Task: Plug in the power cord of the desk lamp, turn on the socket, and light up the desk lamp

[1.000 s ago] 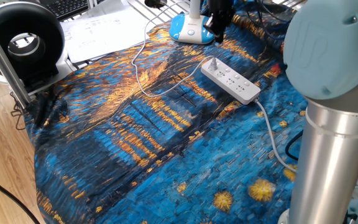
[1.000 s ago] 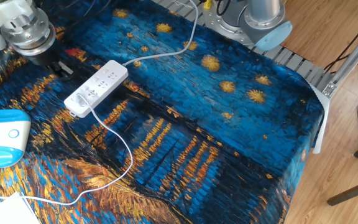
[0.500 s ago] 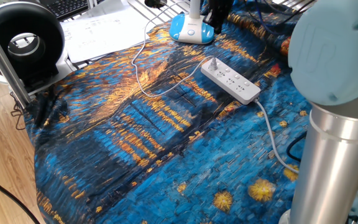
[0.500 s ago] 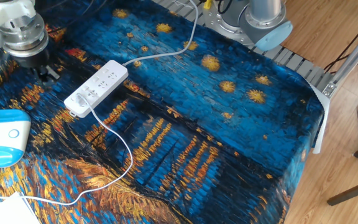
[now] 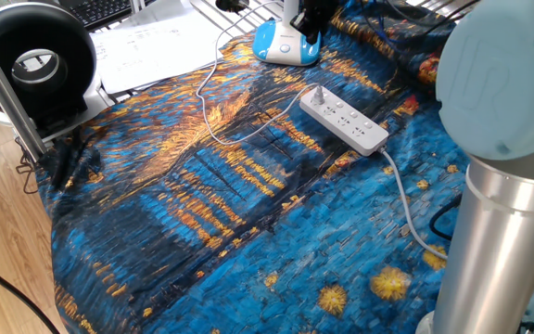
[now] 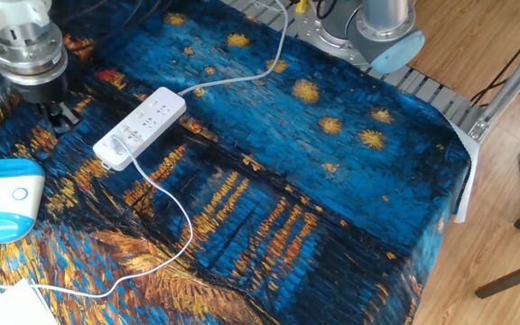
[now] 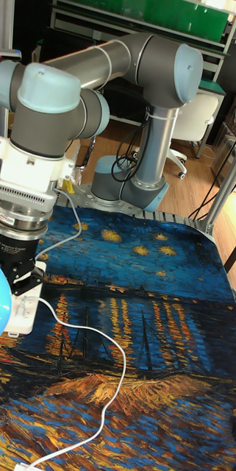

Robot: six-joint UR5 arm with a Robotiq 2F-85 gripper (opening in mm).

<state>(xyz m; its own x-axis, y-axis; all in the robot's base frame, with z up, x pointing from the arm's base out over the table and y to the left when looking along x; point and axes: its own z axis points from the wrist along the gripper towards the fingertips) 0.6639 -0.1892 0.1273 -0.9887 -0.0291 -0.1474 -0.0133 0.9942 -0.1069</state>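
Observation:
The socket point(image 5: 344, 121) is a long white strip lying on the painted cloth, also seen in the other fixed view point(image 6: 141, 126). The power cord point(image 5: 208, 119) is thin and white. Its plug point(image 5: 318, 95) sits in the outlet at the strip's end nearest the lamp. The desk lamp's blue-and-white base point(image 5: 286, 43) stands at the cloth's far edge, seen too from the other side point(image 6: 3, 197). My gripper point(image 6: 58, 115) hangs well above the cloth between strip and lamp base, fingers together and holding nothing. In the tall view my gripper point(image 7: 27, 283) hides part of the socket point(image 7: 23, 313).
The strip's thick pale-grey cable point(image 6: 242, 77) runs off toward the arm's base point(image 6: 368, 32). A black round fan point(image 5: 35, 65) and papers point(image 5: 146, 46) lie beyond the cloth's edge. The slack thin cord loops across the cloth point(image 6: 183, 230).
My gripper has moved away from the strip's side toward the lamp base. The strip, plug and cord have not moved.

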